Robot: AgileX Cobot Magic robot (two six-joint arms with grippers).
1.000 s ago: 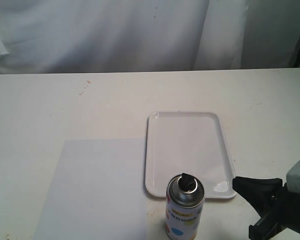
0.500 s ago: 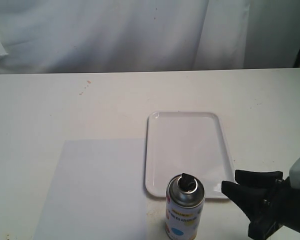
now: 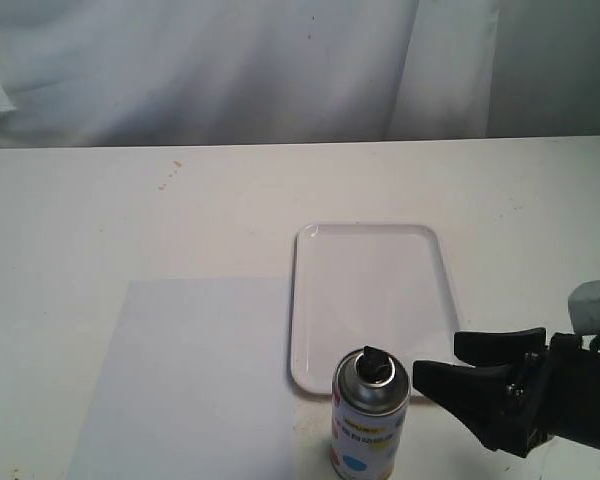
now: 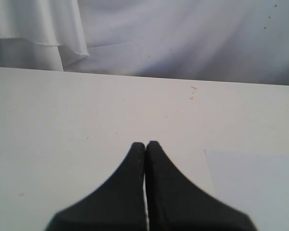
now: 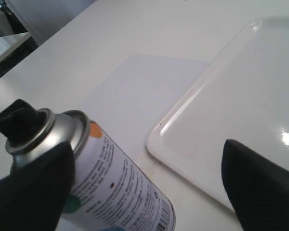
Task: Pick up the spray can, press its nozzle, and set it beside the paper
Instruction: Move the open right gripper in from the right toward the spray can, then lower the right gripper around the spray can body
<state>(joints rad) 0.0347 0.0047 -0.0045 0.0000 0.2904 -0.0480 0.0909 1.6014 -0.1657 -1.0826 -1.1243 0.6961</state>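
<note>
The spray can point(image 3: 370, 412) stands upright near the table's front edge, between the paper point(image 3: 185, 380) and the front of the tray. Its black nozzle point(image 3: 376, 361) sits on the silver top. My right gripper point(image 3: 443, 364) is open just to the right of the can, fingers pointing at it without touching. In the right wrist view the can point(image 5: 113, 180) lies partly between the open fingers point(image 5: 260, 185), nozzle point(image 5: 17, 120) to one side. My left gripper point(image 4: 145, 144) is shut on nothing above bare table, beside a corner of the paper point(image 4: 255, 187); it does not show in the exterior view.
A glossy white rimmed tray point(image 3: 310, 300) lies empty right of the paper and just behind the can; its corner point(image 5: 156, 139) is close to the can in the right wrist view. White curtains hang behind the table's far edge.
My right gripper has slid left from the lower right corner toward the can. The can, paper and tray have not moved.
</note>
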